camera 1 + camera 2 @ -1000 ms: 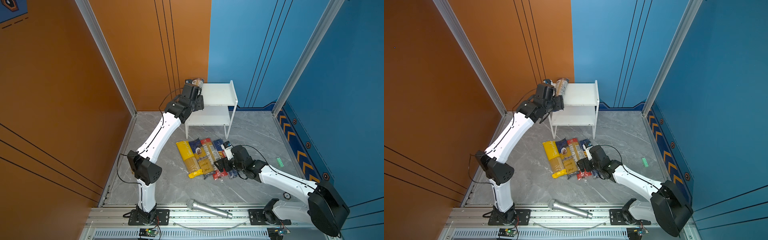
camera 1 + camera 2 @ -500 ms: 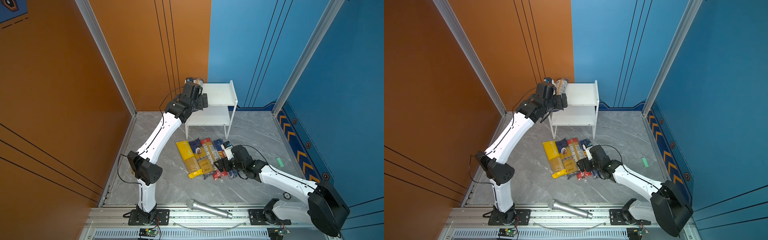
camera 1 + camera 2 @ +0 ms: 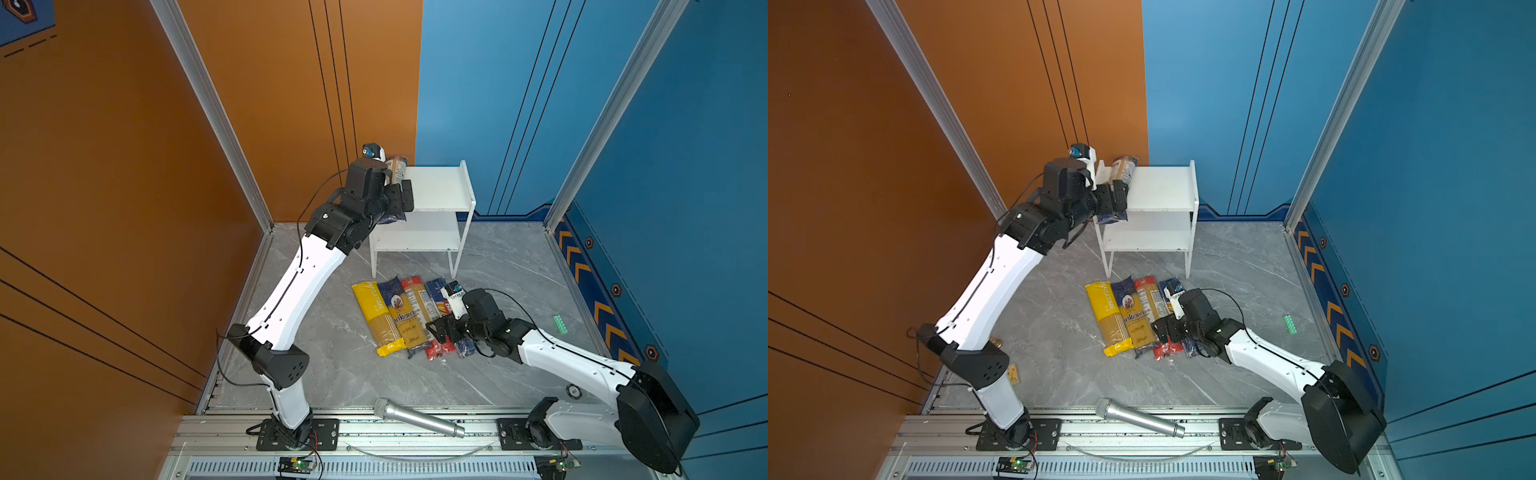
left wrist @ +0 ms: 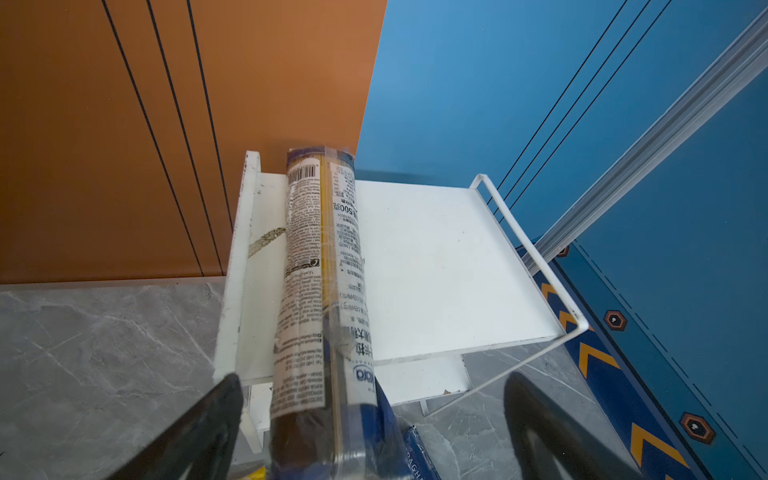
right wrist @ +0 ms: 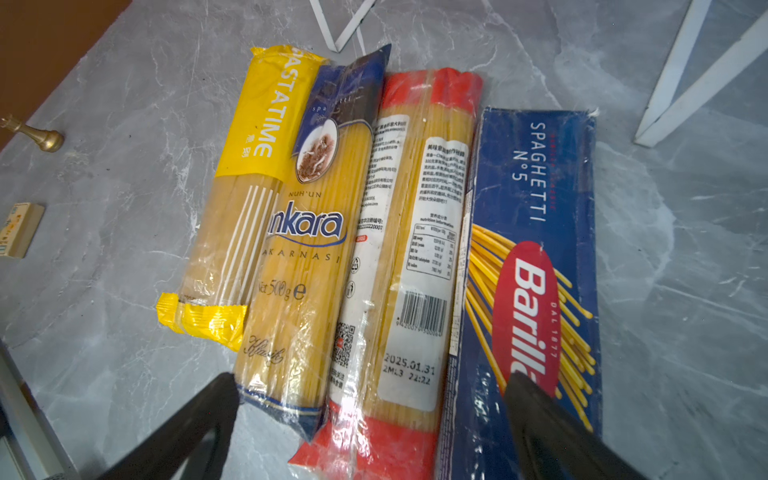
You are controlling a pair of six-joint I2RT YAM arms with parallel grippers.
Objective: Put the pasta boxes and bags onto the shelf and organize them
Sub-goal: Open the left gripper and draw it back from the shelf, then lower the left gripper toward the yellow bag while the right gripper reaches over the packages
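A clear pasta pack with dark-blue ends (image 4: 320, 270) lies on the top board of the white shelf (image 4: 436, 266), along its left rim. Its near end juts over the front edge. My left gripper (image 4: 374, 386) stands open round that end, both fingers apart from it. Both top views show this at the shelf's front left corner (image 3: 440, 187) (image 3: 1163, 187). On the floor lie the yellow pack (image 5: 249, 166), the Ankara pack (image 5: 307, 232), the red-ended pack (image 5: 411, 232) and the Barilla box (image 5: 532, 249), side by side. My right gripper (image 5: 370, 382) hangs open over their near ends.
A silver microphone (image 3: 417, 417) lies by the front rail. A small green piece (image 3: 560, 323) sits on the floor at the right. A brass pawn (image 5: 39, 135) and a small tan block (image 5: 18, 228) lie left of the packs. Orange and blue walls stand close behind the shelf.
My left gripper has opened and let go of the clear pack, which now rests on the shelf's top board. The right arm has not moved.
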